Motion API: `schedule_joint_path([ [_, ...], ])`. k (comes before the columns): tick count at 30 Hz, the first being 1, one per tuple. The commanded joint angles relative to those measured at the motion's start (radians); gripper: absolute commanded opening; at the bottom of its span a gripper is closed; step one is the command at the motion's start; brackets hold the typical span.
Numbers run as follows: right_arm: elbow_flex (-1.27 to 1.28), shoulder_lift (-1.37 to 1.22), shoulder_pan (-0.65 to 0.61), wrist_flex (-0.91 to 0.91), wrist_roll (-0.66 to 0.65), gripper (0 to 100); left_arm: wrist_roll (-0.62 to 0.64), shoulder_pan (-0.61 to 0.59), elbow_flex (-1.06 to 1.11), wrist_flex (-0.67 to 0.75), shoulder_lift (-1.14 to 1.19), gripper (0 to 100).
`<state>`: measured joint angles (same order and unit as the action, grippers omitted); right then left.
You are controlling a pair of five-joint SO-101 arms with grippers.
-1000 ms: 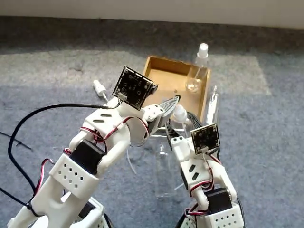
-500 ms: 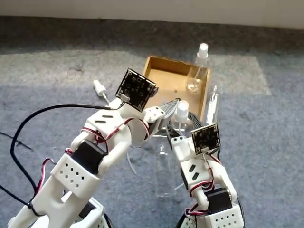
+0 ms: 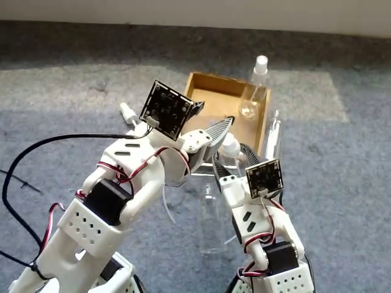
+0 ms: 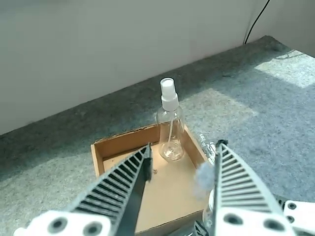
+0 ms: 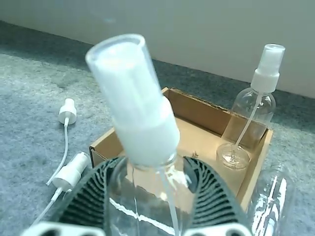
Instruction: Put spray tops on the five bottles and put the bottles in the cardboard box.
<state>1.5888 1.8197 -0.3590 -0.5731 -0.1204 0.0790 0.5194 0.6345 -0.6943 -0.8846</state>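
Now the right end effector (image 3: 228, 163), closed on a capped bottle (image 5: 129, 196), sits mid-frame at the lower edge of the cardboard box (image 3: 215, 104). The left end effector (image 4: 184, 147) gapes wide and empty just upper-left of it. Best to lift over the wall and set it upright beside the standing bottle (image 3: 249, 104).

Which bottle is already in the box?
The capped bottle standing in the cardboard box's far corner. The held bottle is in the right gripper; two uncapped bottles lie on the carpet.

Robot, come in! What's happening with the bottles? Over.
Right end effector shut on capped bottle. Left end effector open beside cardboard box. Second bottle inside.
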Motion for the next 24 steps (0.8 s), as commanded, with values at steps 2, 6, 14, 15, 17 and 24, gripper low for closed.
schedule_joint_path([
  [2, -0.008, 0.013, 0.005, -0.004, 0.006, 0.5, -0.002, 0.05, 0.048, 0.012, -0.015, 20],
  [6, -0.012, 0.015, 0.005, -0.004, 0.006, 0.5, -0.002, 0.047, 0.105, 0.086, -0.013, 20],
  [14, -0.012, 0.015, 0.005, -0.007, 0.005, 0.5, -0.002, 0.042, 0.117, 0.153, -0.012, 20],
  [15, -0.012, 0.015, 0.005, -0.007, 0.003, 0.5, -0.005, 0.042, 0.117, 0.158, -0.012, 20],
  [17, -0.012, 0.015, 0.005, -0.007, 0.003, 0.5, -0.048, 0.044, 0.122, 0.16, -0.012, 20],
  [24, -0.013, 0.015, 0.005, -0.007, 0.006, 0.5, -0.063, 0.042, 0.116, 0.16, -0.012, 20],
])
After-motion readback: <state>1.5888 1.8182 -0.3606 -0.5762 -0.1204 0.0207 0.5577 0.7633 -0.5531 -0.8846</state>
